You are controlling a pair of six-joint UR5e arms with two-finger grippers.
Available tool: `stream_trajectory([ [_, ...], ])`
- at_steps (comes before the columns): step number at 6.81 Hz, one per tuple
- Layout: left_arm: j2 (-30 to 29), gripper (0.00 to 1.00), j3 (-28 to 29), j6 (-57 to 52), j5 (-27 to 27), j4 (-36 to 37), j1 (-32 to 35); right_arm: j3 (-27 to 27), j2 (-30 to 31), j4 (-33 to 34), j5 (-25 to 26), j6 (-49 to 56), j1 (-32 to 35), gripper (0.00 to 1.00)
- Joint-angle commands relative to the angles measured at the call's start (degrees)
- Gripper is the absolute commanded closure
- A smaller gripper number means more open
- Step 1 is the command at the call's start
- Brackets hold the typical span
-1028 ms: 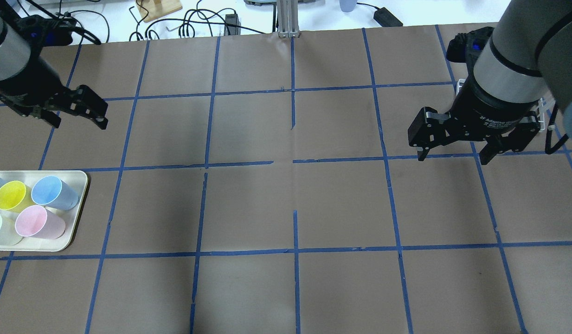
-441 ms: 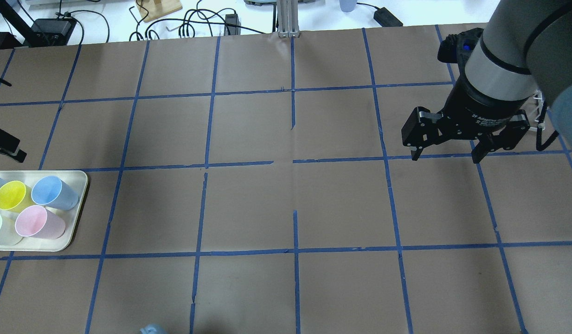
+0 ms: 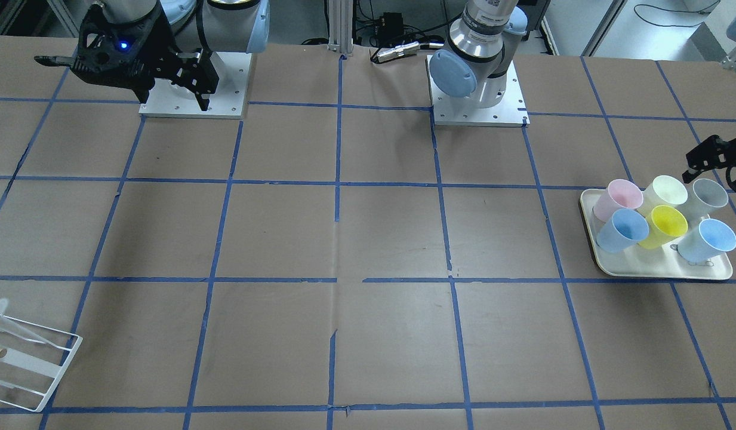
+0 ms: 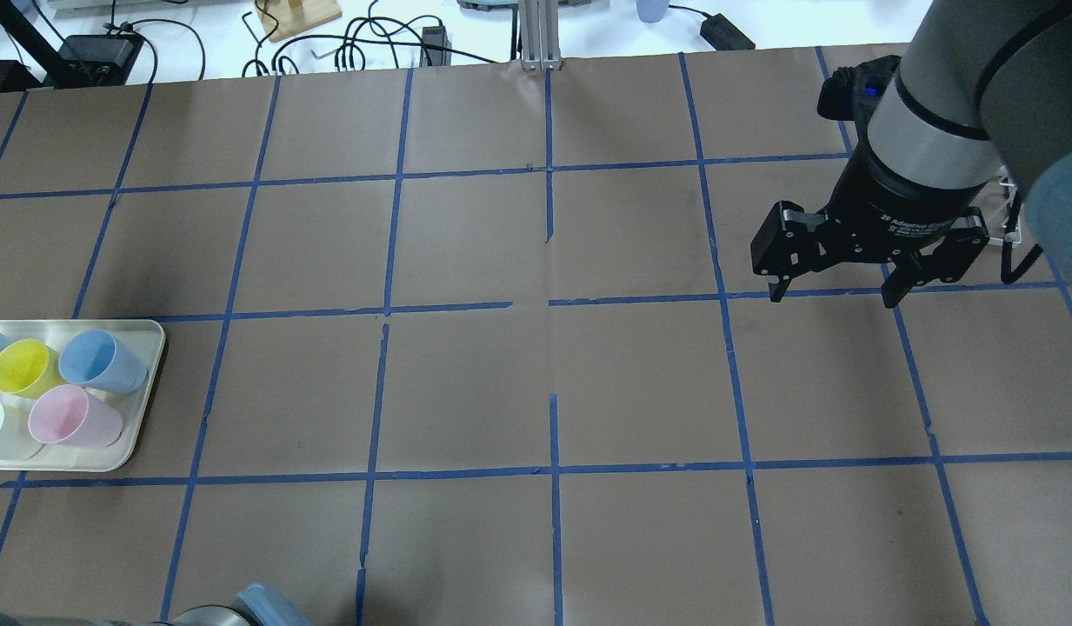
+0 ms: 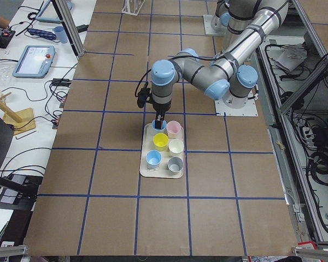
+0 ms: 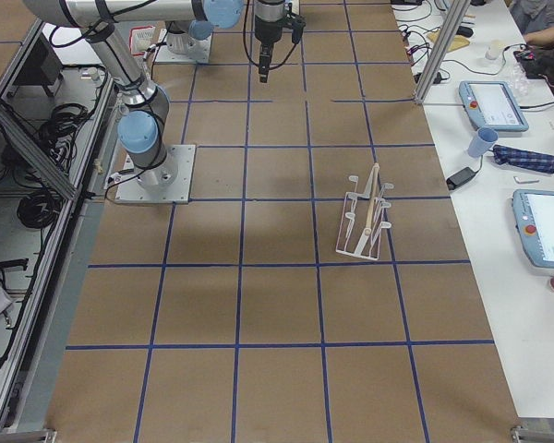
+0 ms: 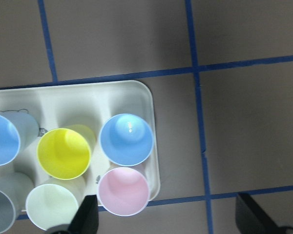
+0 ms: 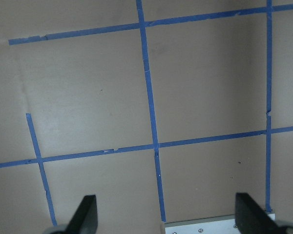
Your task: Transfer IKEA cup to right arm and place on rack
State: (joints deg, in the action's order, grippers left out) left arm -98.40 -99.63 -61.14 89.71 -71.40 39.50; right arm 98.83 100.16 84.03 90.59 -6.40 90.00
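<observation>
Well, from across the table the IKEA cup sits mouth up in the tray among coloured cups, with the rack well apart. Overhead, the right gripper hangs spread wide above the table. By its wrist view, the left gripper gapes wide above the tray.

White lettering beginning "2F Adaptive" stands on the black body of the right hand.

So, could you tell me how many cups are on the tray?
6: pink, cream and grey in the row nearer the robot; blue, yellow and blue in the farther row.
</observation>
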Motion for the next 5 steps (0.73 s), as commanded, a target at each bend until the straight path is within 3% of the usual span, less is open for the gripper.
stream_trajectory([
  [1,-7.1,0.0,0.0,-4.0,-0.9,6.1,-6.8,0.7,-0.1,-0.4,0.0,0.0,0.0,0.0],
  [3,-11.9,0.0,1.5,-5.2,-0.9,8.4,-11.4,1.1,0.1,-1.7,0.2,0.2,-0.2,0.0],
  [5,-14.4,0.0,1.6,-5.9,-0.9,12.0,-11.7,1.1,0.4,-2.0,0.1,0.2,-0.1,0.0],
])
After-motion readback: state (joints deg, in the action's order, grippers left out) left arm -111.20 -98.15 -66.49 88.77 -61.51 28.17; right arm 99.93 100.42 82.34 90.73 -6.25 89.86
